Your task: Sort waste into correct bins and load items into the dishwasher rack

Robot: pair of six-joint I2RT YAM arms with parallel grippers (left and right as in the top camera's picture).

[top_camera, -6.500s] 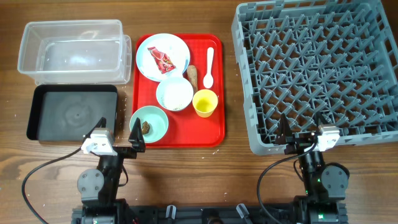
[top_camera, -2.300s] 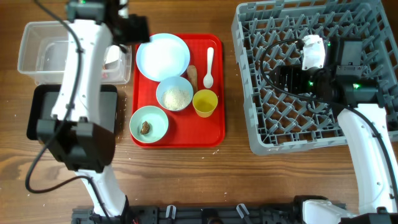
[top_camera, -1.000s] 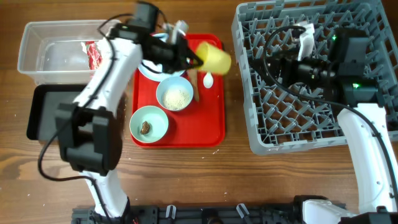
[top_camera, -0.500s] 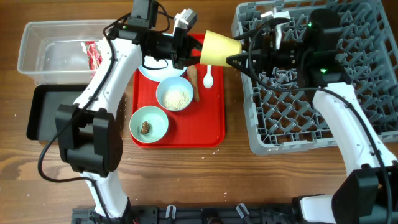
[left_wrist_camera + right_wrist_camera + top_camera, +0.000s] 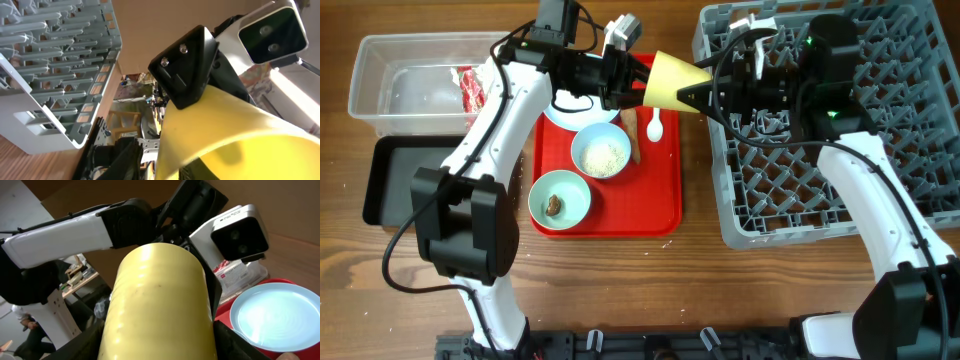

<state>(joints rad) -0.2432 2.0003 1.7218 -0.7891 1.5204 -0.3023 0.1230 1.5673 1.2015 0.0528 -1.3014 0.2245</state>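
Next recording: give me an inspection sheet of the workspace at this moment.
Surface: wooden table, red serving tray on it.
Job's things: yellow cup in mid-air between both arms; red wrapper in clear tub; black tray looks empty; plate, rice bowl, green bowl with brown lump, spoon and carrot piece on the red tray; rack holds no dishes.
Clutter: nothing seen.
Grippers: left gripper is letting go of the cup's rim; right gripper fingers flank its base, grip unclear.
Cables: black cable loops beside the right wrist.
Surroundings: blurred room in wrist views.
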